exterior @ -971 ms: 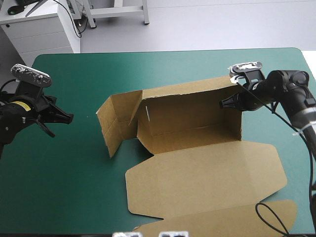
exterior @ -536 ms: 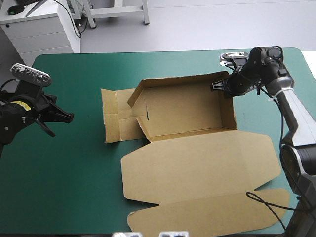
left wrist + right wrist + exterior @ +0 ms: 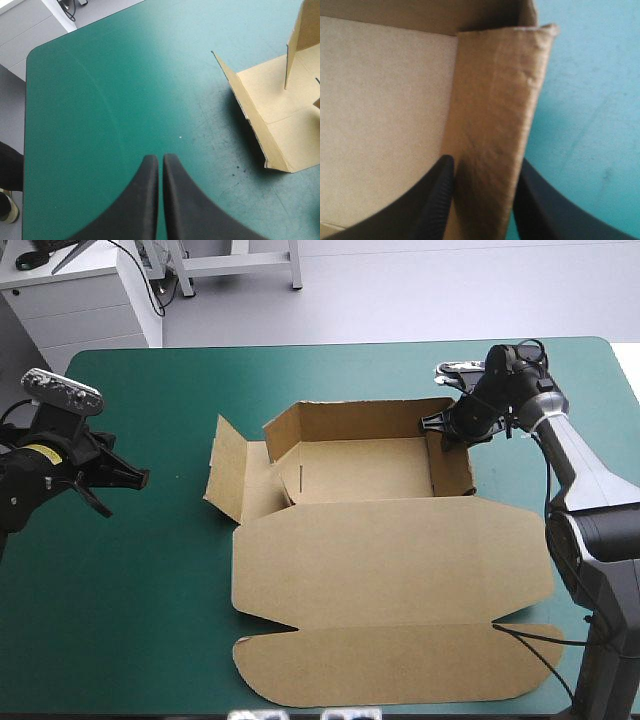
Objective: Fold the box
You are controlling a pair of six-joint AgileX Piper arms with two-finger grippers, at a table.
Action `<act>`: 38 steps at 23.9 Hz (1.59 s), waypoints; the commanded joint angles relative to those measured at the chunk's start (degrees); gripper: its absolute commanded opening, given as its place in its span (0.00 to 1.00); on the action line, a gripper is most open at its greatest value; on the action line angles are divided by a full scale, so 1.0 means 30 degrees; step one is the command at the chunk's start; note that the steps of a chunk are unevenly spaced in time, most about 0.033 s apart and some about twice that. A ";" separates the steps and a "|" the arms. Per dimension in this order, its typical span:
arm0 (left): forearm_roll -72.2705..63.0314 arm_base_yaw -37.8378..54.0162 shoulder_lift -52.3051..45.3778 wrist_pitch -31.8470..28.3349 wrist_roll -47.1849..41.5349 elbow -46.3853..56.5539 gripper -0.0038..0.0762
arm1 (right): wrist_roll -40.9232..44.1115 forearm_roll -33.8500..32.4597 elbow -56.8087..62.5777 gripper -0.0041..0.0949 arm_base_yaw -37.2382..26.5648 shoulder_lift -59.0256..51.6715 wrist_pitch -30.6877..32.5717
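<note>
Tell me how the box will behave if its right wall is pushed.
Probably light: the box is thin board and would slide on the teal-green cover. The left flap, standing loose at its crease, likely swings.

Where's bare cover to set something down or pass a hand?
Free: teal-green cover between the left gripper and the box, down to the near-left corner; the far strip behind the box. Crowded: right side, where the right gripper straddles the box wall; the flat lid fills the near edge.
</note>
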 commanded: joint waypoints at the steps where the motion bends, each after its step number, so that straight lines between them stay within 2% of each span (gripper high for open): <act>1: -0.0305 0.0010 -0.0355 -0.1228 -0.0170 -0.0451 0.06 | -0.0609 0.0350 -0.0461 0.61 -0.0039 -0.1052 0.0440; 2: -0.0305 0.0010 -0.0355 -0.1192 -0.0170 -0.0451 0.06 | -0.0560 0.0381 -0.0560 0.65 -0.0039 -0.1150 0.0703; 8: -0.0322 0.0010 -0.0355 -0.0971 -0.0170 -0.0451 0.06 | 0.0036 0.0554 -0.0471 0.65 -0.0039 -0.2655 0.0703; 19: -0.0390 0.0010 -0.0355 -0.0847 -0.0170 -0.0451 0.06 | -0.0426 -0.0094 0.1818 0.63 -0.0039 -0.2118 0.0703; 22: -0.0390 0.0010 -0.0355 -0.0847 -0.0257 -0.0451 0.06 | -0.0543 -0.0059 0.1818 0.56 -0.0039 -0.1887 0.0703; 24: -0.0622 0.0010 -0.0355 -0.0847 -0.0300 -0.0451 0.06 | -0.0752 -0.0059 0.1907 0.41 -0.0039 -0.1697 0.0703; 31: -0.0622 0.0010 -0.0355 -0.0214 -0.0300 -0.0451 0.06 | -0.2081 -0.0059 0.1985 0.02 -0.0039 -0.1685 0.0703; 35: -0.0662 0.0010 -0.0355 0.0440 -0.0370 -0.0451 0.06 | -0.2515 0.0437 0.1985 0.02 -0.0039 -0.1685 0.0664; 38: -0.0363 0.0010 -0.0355 0.0452 -0.1562 -0.0451 0.06 | -0.2706 0.0859 0.1985 0.02 -0.0039 -0.1685 0.0664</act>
